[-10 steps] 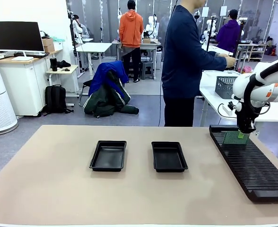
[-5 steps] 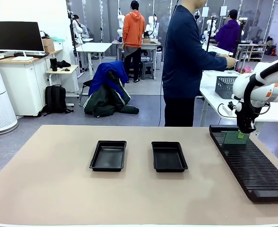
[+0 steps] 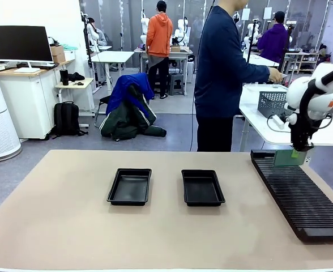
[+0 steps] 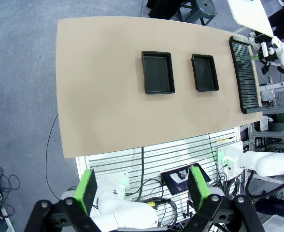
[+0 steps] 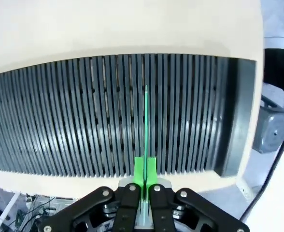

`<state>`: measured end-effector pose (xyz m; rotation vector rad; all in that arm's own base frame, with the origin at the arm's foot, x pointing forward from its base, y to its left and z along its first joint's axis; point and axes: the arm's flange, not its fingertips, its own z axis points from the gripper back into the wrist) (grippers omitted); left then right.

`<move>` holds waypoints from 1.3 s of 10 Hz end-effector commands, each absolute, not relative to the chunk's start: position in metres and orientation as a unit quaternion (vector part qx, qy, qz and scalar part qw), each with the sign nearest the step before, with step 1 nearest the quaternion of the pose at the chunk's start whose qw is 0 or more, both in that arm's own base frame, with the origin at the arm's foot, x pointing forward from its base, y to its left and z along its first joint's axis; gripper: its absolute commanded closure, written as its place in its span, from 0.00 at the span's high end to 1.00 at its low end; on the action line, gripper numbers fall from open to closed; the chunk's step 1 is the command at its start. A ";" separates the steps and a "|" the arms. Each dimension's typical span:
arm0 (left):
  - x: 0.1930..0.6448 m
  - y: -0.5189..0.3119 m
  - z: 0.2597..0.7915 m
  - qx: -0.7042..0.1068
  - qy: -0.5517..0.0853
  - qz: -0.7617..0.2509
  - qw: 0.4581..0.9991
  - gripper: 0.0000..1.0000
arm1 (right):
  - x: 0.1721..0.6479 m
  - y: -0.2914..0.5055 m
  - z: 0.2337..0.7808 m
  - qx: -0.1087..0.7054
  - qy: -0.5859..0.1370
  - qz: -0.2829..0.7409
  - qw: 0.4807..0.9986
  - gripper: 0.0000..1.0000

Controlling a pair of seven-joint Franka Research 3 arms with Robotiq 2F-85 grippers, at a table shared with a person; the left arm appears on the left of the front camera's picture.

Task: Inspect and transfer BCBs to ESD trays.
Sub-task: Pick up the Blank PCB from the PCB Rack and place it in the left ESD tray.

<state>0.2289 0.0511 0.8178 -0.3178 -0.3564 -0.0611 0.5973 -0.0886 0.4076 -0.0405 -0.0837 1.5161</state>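
My right gripper [image 3: 300, 148] is shut on the top edge of a pale green BCB [image 3: 288, 158], which hangs just above the far end of the slotted rack [image 3: 299, 195]. In the right wrist view the BCB [image 5: 145, 121] shows edge-on as a thin green line between the shut fingers of the right gripper [image 5: 144, 170], over the rack's slots [image 5: 84, 116]. Two ESD trays, left [image 3: 129, 186] and right [image 3: 202, 187], lie with nothing in them at mid-table. From high above the table, my left gripper [image 4: 143, 188] stands open, and both trays [image 4: 157, 72] [image 4: 204, 72] show far below it.
A person [image 3: 223, 73] stands at the far side, one hand reaching toward a grey mesh basket [image 3: 271, 103] on a white side table. The rack runs along the table's right edge. Bare tabletop [image 3: 70, 221] surrounds the trays.
My right gripper has risen and shifted slightly right, lifting the BCB up out of the rack's far slots. The left arm and trays have not moved.
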 end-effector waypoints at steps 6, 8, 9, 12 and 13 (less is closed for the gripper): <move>0.230 0.051 0.817 -0.157 -0.177 -0.029 0.971 1.00 | 0.536 -0.112 0.549 0.002 -0.042 0.656 0.753 0.00; 0.230 0.051 0.817 -0.157 -0.177 -0.029 0.971 1.00 | 0.522 -0.119 0.583 0.032 -0.054 0.638 0.768 0.00; 0.230 0.051 0.817 -0.157 -0.177 -0.029 0.971 1.00 | 0.513 -0.122 0.603 0.048 -0.057 0.631 0.772 0.00; 0.230 0.051 0.817 -0.157 -0.177 -0.029 0.971 1.00 | 0.488 -0.136 0.659 0.054 -0.073 0.614 0.784 0.00; 0.230 0.051 0.817 -0.157 -0.177 -0.029 0.971 1.00 | 0.483 -0.140 0.676 0.060 -0.080 0.605 0.790 0.00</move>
